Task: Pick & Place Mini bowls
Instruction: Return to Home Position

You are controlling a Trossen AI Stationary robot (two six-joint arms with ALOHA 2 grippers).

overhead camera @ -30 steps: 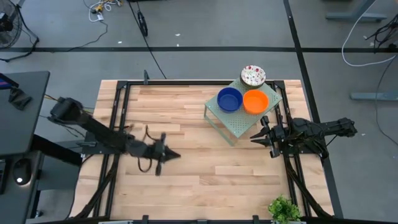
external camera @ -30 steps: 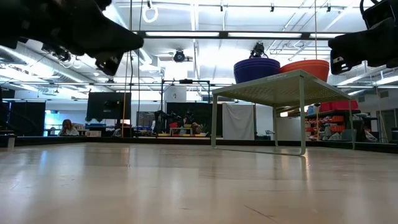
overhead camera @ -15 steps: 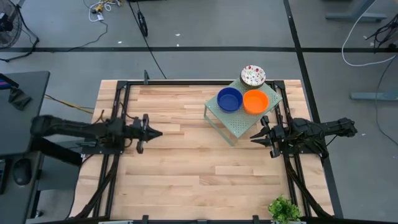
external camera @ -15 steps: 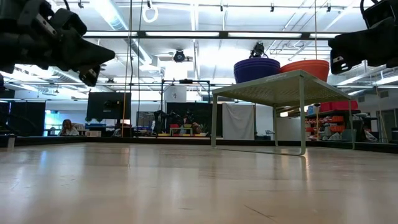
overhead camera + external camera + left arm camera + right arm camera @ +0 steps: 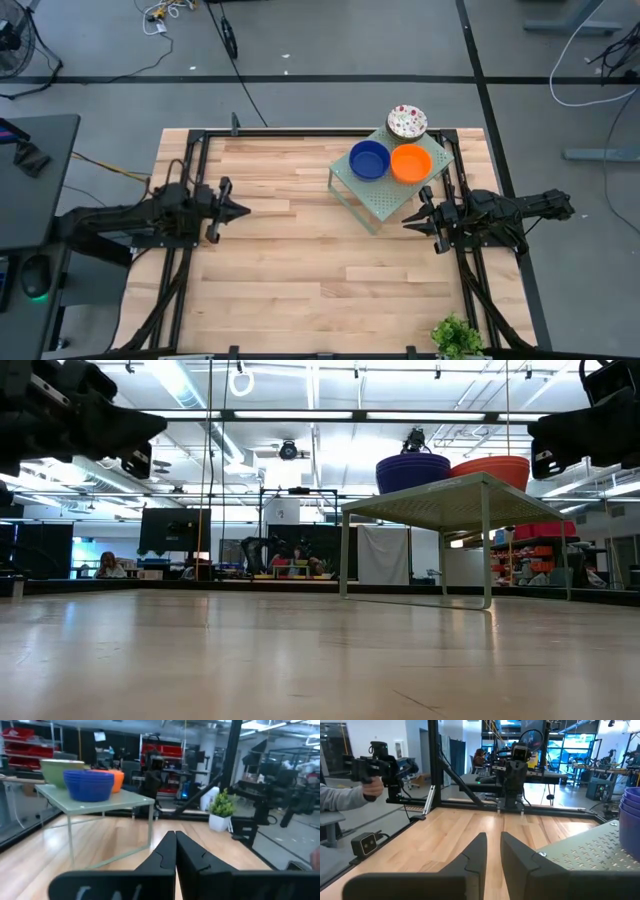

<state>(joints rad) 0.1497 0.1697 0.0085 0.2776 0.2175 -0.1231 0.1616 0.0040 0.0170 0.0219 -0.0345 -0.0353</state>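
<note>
Our left end effector [image 5: 232, 211], pinched shut, backed off to the surface [image 5: 300, 270] edge; right end effector [image 5: 415, 215] sat ajar. All small round bowls [image 5: 369, 159] topped the pale green perforated rack [image 5: 385, 205]: done-ish.

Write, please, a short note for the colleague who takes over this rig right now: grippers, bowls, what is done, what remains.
Left gripper: shut, empty, above the left side of the table.
Right gripper: open, empty, at the table's right side beside the pale green rack.
Bowls: blue bowls, orange bowls and white speckled bowls, all on top of the rack.
Done: every bowl in view is on the rack, grouped by colour.
Left: probably only parking the arms; no bowl waits in view.
</note>
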